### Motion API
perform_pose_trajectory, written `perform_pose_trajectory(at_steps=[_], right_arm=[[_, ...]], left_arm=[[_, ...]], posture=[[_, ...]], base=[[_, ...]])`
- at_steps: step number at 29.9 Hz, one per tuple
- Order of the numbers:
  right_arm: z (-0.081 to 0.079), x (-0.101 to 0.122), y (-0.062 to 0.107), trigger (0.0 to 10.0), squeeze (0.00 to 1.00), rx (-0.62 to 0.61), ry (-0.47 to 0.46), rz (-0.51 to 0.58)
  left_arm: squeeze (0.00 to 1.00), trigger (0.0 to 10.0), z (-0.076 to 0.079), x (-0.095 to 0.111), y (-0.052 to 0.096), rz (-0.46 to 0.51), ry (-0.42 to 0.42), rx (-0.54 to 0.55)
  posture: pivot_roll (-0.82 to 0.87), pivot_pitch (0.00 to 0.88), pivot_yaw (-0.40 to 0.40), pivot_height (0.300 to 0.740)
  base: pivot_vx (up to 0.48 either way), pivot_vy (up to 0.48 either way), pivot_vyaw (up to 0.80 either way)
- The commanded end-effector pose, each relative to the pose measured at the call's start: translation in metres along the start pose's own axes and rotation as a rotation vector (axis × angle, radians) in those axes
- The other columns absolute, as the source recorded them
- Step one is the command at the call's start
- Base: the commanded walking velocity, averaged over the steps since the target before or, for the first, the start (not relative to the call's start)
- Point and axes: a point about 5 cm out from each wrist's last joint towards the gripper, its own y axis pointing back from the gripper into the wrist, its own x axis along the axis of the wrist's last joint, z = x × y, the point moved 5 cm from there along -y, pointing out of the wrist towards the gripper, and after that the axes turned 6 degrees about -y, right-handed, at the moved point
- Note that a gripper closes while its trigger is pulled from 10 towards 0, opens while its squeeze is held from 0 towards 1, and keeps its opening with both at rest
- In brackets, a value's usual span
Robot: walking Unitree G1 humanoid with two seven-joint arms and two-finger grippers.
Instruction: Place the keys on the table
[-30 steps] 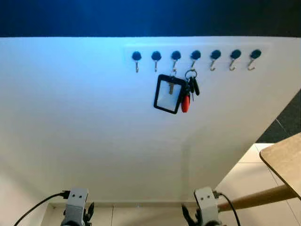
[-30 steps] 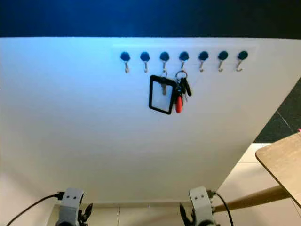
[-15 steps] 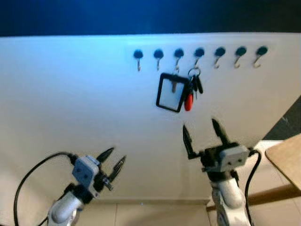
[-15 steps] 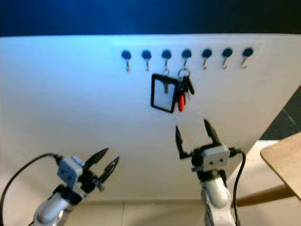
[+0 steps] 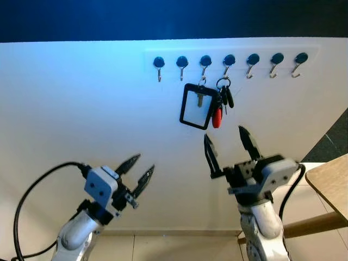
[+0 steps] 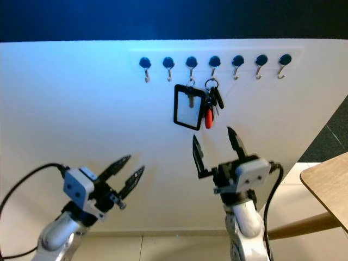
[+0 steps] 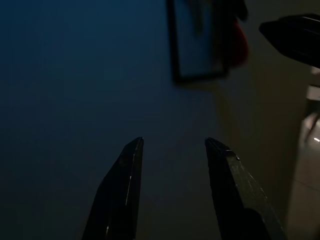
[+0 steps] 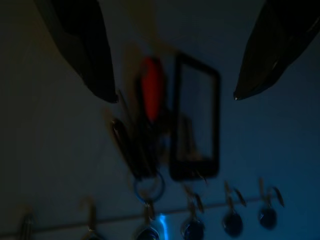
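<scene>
A bunch of keys (image 5: 223, 101) with a red fob hangs from a hook on a white wall panel, next to a black-framed card holder (image 5: 196, 106) on the neighbouring hook. My right gripper (image 5: 224, 143) stands open just below the keys, apart from them, fingers pointing up. In the right wrist view the keys (image 8: 150, 125) and the card holder (image 8: 195, 117) lie ahead between the spread fingers (image 8: 85, 47). My left gripper (image 5: 140, 166) is open lower left, away from the keys; its fingers (image 7: 122, 190) face the dim wall.
A row of several dark hooks (image 5: 228, 61) runs across the wall panel (image 5: 81, 109). A wooden table (image 5: 331, 185) juts in at the right edge, with a wooden leg below it. Pale floor tiles (image 5: 163, 249) lie at the wall's foot.
Both arms have risen from the bottom edge over the second. The right gripper has come up close under the keys, and the left gripper has lifted slightly.
</scene>
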Motion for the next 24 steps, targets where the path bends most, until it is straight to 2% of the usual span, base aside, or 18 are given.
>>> perform_pose_trajectory(at_steps=[1, 11, 15, 19, 24], right_arm=[[-0.005, 0.002, -0.005, 10.0, 0.00, 0.031, -0.047, -0.008], [-0.005, 0.004, -0.022, 10.0, 0.00, 0.061, -0.091, -0.025], [-0.003, 0.003, -0.024, 10.0, 0.00, 0.062, -0.097, -0.035], [-0.001, -0.001, -0.029, 10.0, 0.00, 0.070, -0.096, -0.052], [-0.002, -0.004, -0.034, 10.0, 0.00, 0.089, -0.100, -0.062]], left_arm=[[0.00, 10.0, -0.002, 0.002, -0.001, -0.004, 0.003, 0.019], [0.00, 10.0, -0.001, 0.011, -0.008, 0.015, 0.019, 0.017], [0.00, 10.0, 0.003, 0.015, -0.011, 0.027, 0.050, 0.000], [0.00, 10.0, 0.017, 0.022, -0.019, 0.045, 0.107, -0.080], [0.00, 10.0, 0.020, 0.028, -0.025, 0.069, 0.128, -0.095]], posture=[[0.03, 0.099, 0.021, 0.740], [0.04, 0.104, 0.017, 0.740], [0.04, 0.106, 0.015, 0.740], [0.04, 0.113, 0.011, 0.740], [0.03, 0.121, 0.013, 0.740]], base=[[0.000, 0.000, 0.00], [0.000, 0.000, 0.00], [0.000, 0.000, 0.00], [0.000, 0.000, 0.00], [0.000, 0.000, 0.00]])
